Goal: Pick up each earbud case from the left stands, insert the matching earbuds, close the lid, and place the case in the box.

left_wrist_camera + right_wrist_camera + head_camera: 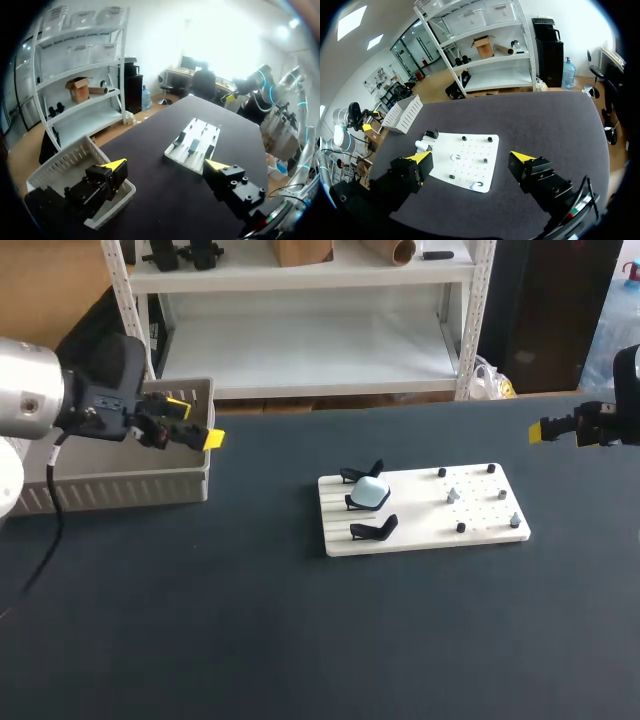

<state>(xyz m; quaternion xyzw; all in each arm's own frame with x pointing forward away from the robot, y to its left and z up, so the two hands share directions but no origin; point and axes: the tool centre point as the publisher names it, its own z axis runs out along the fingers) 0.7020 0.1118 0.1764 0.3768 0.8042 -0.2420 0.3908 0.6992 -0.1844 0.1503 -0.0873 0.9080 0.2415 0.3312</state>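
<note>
While case [372,492] sits on stand [353,503], left pincer [195,423] gapes near box [120,487]

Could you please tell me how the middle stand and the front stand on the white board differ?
The middle stand carries a pale blue earbud case; the front stand is empty. The case hides part of the middle stand, while the front stand shows whole. Both are black and sit on the left part of the white board.
</note>
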